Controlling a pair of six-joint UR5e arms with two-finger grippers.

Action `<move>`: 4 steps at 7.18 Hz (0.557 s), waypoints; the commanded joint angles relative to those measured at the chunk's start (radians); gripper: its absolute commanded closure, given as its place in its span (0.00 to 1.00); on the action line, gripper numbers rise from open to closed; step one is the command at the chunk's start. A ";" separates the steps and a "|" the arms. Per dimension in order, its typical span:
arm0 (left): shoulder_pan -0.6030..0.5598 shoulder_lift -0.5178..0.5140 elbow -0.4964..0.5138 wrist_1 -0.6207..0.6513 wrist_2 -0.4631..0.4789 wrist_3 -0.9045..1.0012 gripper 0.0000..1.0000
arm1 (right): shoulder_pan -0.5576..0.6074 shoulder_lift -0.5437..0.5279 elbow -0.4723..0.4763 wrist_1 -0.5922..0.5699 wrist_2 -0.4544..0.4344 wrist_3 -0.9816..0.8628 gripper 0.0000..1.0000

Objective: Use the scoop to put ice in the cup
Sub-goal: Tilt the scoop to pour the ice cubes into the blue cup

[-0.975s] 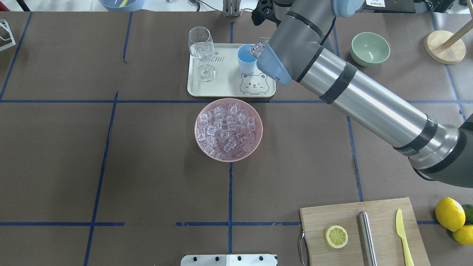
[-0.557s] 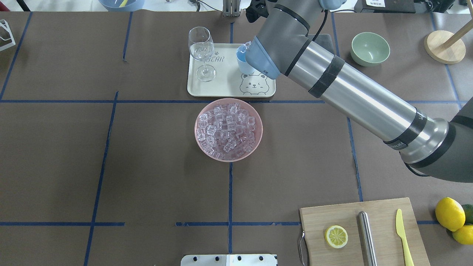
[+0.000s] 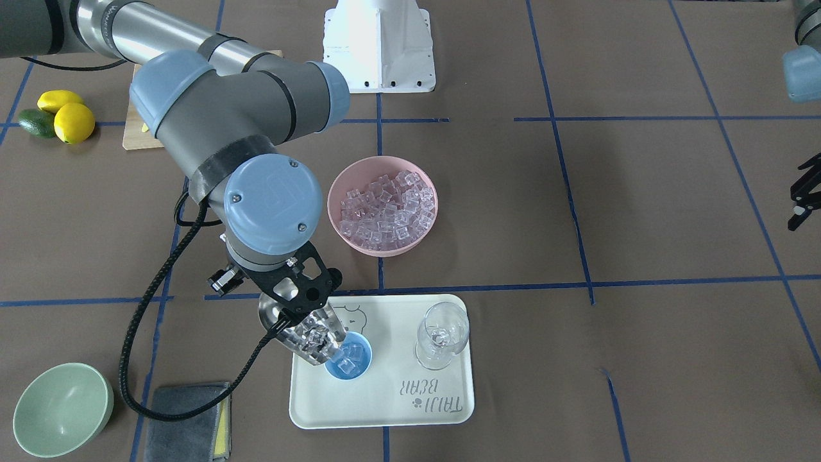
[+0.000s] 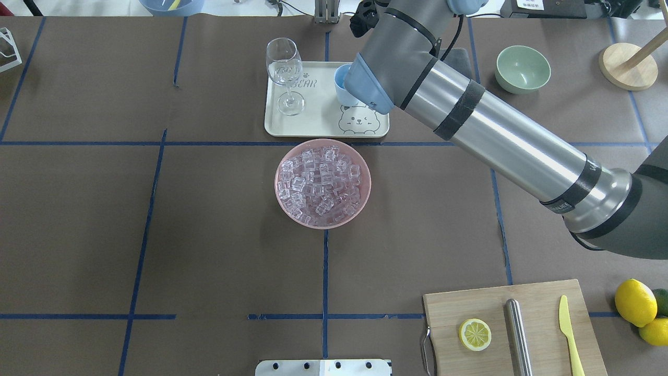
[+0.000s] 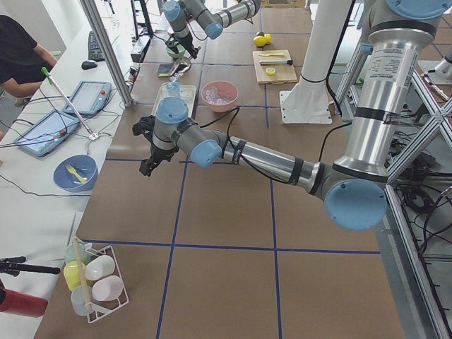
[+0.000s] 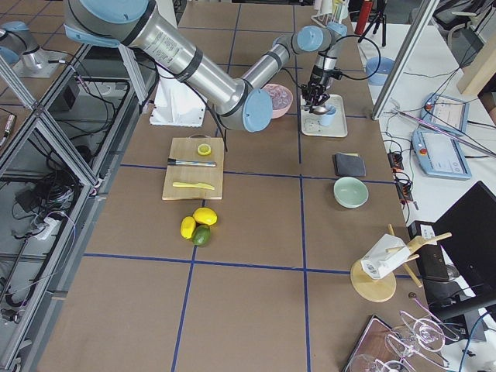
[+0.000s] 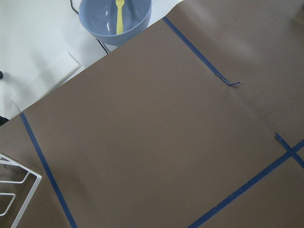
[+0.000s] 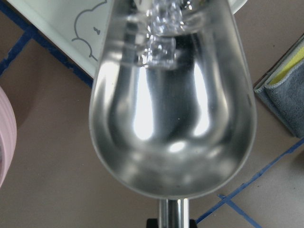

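My right gripper [image 3: 290,307] is shut on the handle of the steel scoop [image 3: 306,337], which tilts down with its lip over the light-blue cup [image 3: 351,366] on the tray. Several clear ice cubes lie in the scoop's trough [image 8: 161,45] and a few lie in the cup. In the overhead view my right wrist covers most of the cup [image 4: 340,78]. The main pile of ice [image 4: 319,183] fills the pink bowl [image 4: 278,201] in front of the tray. My left gripper [image 3: 802,205] hangs open and empty far off at the table's left end.
The cream tray [image 4: 313,122] also holds a clear wine glass [image 4: 284,68]. A pale green bowl [image 4: 522,68] and a grey cloth [image 3: 186,420] lie to the right. A cutting board [image 4: 543,303] with a lemon slice, steel tube and knife sits near right, with lemons [image 4: 634,303] beside it.
My right arm has barely moved and its wrist still covers the cup in the overhead view. The scoop with its ice, seen beside the cup before, is hidden under it.
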 commanded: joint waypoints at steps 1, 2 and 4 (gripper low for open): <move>0.000 -0.001 -0.002 0.001 0.000 0.004 0.00 | -0.010 0.018 -0.004 -0.031 -0.021 -0.001 1.00; 0.000 -0.001 -0.002 0.001 0.000 0.004 0.00 | -0.010 0.018 -0.004 -0.031 -0.021 -0.002 1.00; -0.003 -0.001 0.000 0.002 0.000 0.004 0.00 | -0.010 0.016 0.002 -0.029 -0.024 -0.002 1.00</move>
